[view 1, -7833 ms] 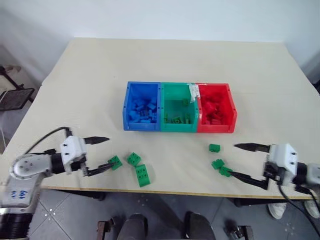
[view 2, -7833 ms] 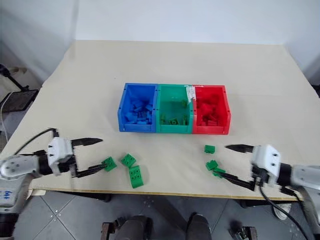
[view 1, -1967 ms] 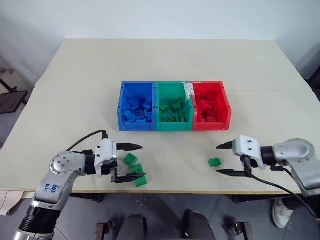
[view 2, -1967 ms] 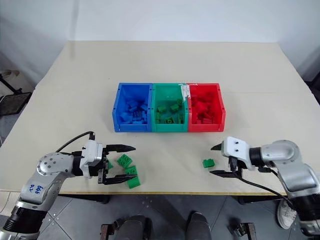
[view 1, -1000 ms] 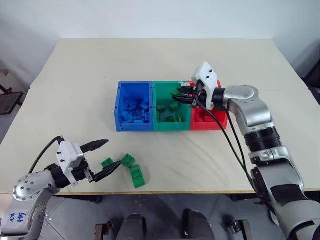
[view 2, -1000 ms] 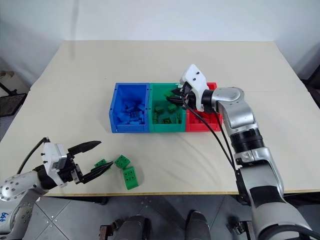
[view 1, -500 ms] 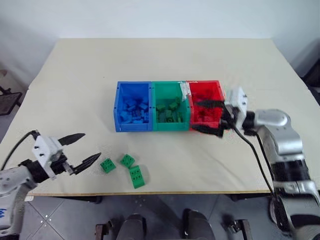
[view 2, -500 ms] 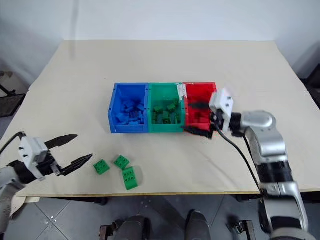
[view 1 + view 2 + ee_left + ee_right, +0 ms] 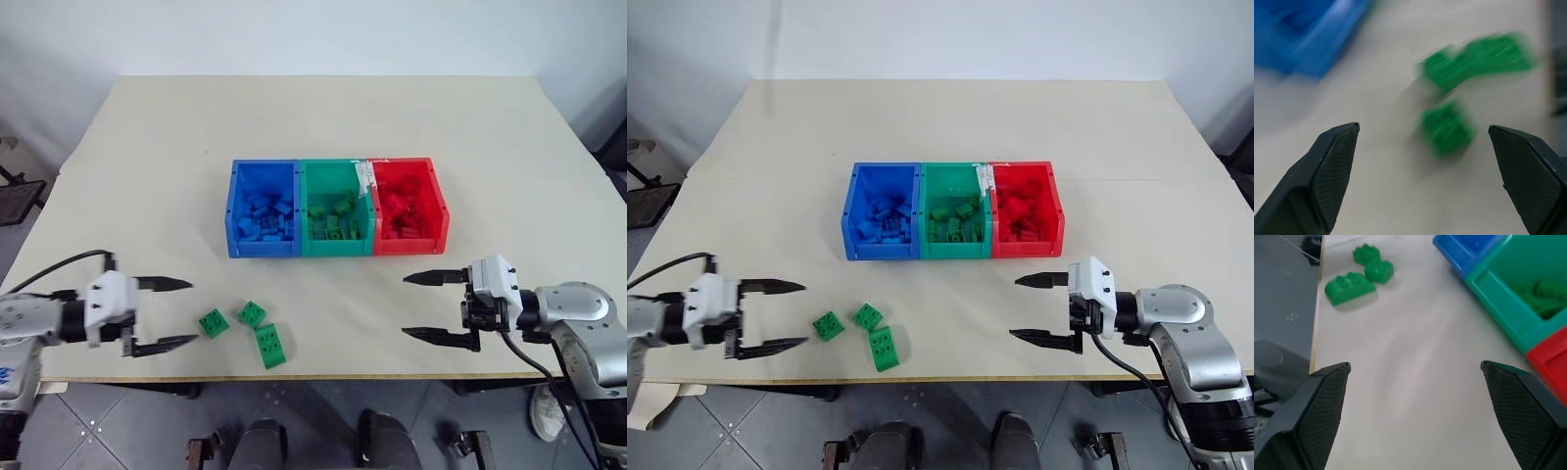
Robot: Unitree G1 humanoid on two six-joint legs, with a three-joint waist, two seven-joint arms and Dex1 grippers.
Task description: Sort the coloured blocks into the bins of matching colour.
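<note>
Three green blocks lie near the table's front left: a square one point(image 9: 212, 322), another square one point(image 9: 253, 313) and a longer one point(image 9: 270, 345). My left gripper point(image 9: 174, 313) stands open just left of them, holding nothing, and its wrist view shows the nearest block point(image 9: 1445, 128) between its fingers' line. My right gripper point(image 9: 421, 305) is open and empty over bare table at the front right, pointing left. The bins sit mid-table in a row: blue point(image 9: 233, 210), green point(image 9: 336, 247) and red point(image 9: 440, 208), each holding blocks of its own colour.
The table's front edge point(image 9: 333, 375) runs close under both grippers. A white label point(image 9: 364, 174) sticks up between the green and red bins. Bare tabletop stretches between the loose green blocks and my right gripper.
My right gripper left the green and red bins and drew back to the front right of the table, open and empty. The left gripper shifted right toward the loose blocks.
</note>
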